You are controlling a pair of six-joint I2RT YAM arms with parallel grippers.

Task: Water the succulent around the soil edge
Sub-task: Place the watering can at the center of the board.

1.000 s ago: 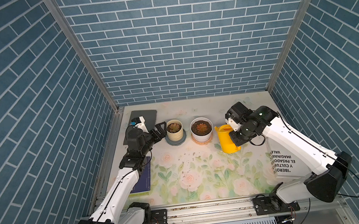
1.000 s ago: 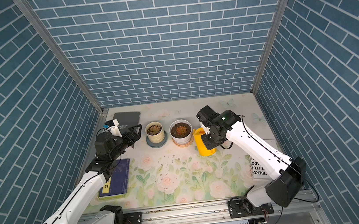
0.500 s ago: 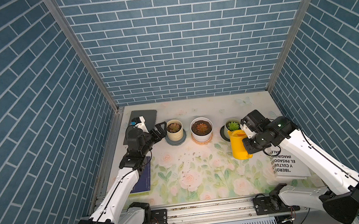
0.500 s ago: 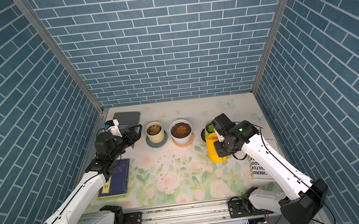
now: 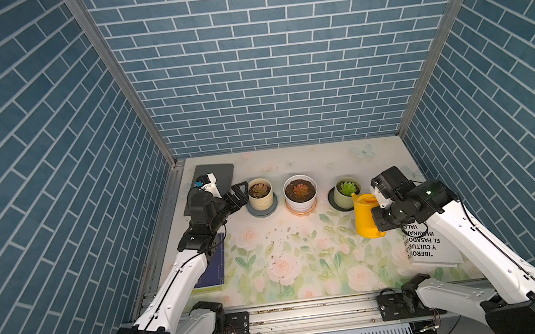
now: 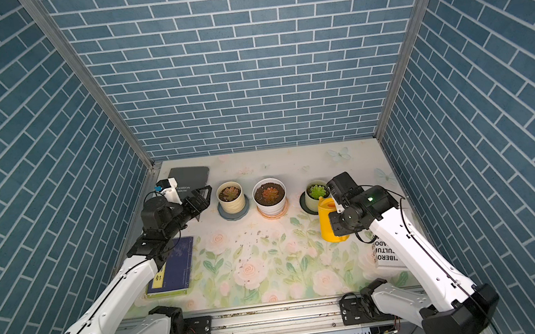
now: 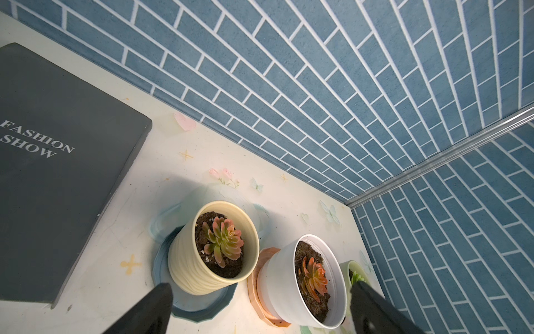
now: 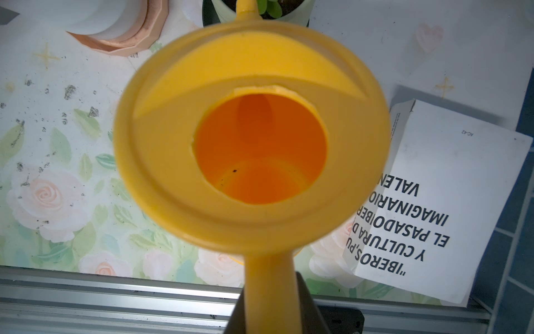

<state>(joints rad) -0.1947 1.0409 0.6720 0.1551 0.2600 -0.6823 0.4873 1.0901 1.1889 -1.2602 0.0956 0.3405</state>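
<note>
Nearest you, a blue book [image 6: 171, 266] lies flat on the floral surface [image 5: 305, 273] beside your left arm [image 5: 183, 280]. A white book with black lettering [image 5: 431, 248] lies partly under your right arm [image 5: 465, 231]. Between them, dark soil crumbs [image 5: 281, 238] are scattered over the printed roses. A little farther in, on the right, your right jaws are clamped on the handle of a yellow watering can [image 5: 364, 218]. The can is upright, and its spout points at a pale green pot [image 5: 343, 198] with a bright green rosette [image 5: 347, 187] just beyond it. You cannot tell whether the can's base touches the surface. That pot is the rightmost in a row of three. In the middle stands a wider white pot [image 5: 301, 201] with an orange-red rosette [image 5: 300, 189]. At the left end, well apart from the can, is the succulent [image 5: 259, 190], reddish-brown and green, in a cream ribbed pot [image 5: 261, 203] on a grey-blue saucer [image 5: 262, 212]. The soil edge [image 7: 202, 228] is a dark ring between the rosette and the rim. Your left jaws are spread wide and hold nothing, level with the cream pot and just beside it on its left. Farther back on the left lies a grey book [image 5: 216, 177] titled "FASHION SHOW". Behind everything rises a blue brick wall [image 5: 265, 72].
</note>
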